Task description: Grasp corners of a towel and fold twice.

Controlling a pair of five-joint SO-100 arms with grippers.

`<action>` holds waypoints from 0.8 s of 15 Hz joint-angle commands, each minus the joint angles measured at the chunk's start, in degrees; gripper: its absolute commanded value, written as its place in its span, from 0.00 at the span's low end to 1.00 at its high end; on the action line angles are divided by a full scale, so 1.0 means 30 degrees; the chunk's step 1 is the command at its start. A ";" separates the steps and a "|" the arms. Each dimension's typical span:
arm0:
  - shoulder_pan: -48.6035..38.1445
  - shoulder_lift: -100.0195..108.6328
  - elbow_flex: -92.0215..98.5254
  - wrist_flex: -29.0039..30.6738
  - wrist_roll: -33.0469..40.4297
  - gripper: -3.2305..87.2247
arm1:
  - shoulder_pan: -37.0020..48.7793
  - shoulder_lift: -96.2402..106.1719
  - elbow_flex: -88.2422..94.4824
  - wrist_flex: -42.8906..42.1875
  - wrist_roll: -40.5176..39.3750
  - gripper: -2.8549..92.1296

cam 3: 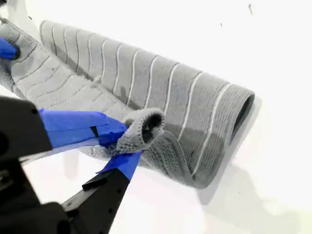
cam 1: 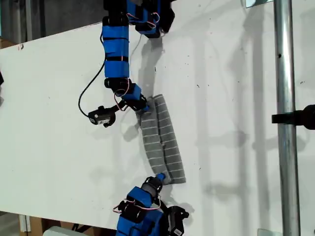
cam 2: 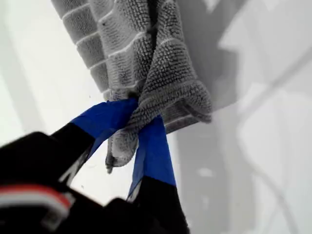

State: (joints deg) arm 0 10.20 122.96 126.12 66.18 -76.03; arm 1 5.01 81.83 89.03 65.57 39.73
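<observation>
Folded towel [cam 1: 162, 142] on white, seemingly scuffed table [cam 1: 59, 123].

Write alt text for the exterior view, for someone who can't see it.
Seen from above, two blue robot arms hold a grey striped towel between them on a white table, one gripping each end. The towel is bunched into a long, narrow strip. A metal pole stands at the exterior view's right.
</observation>
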 commanded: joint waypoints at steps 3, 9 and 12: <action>0.2607 -0.1787 0.2344 -0.5684 -0.3340 0.00 | -0.0029 0.1436 0.3018 -0.1523 0.1377 0.03; 0.3779 -0.0674 0.3281 -0.6504 -0.4102 0.17 | 0.0762 -0.0234 0.1055 0.0645 0.2578 0.28; 0.5889 0.6826 0.3105 0.0352 -0.6709 0.19 | 0.0732 0.2959 0.0703 0.3633 0.2900 0.49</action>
State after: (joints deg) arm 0 25.58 132.36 136.49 60.47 -93.78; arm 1 6.50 84.38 94.22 73.30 47.81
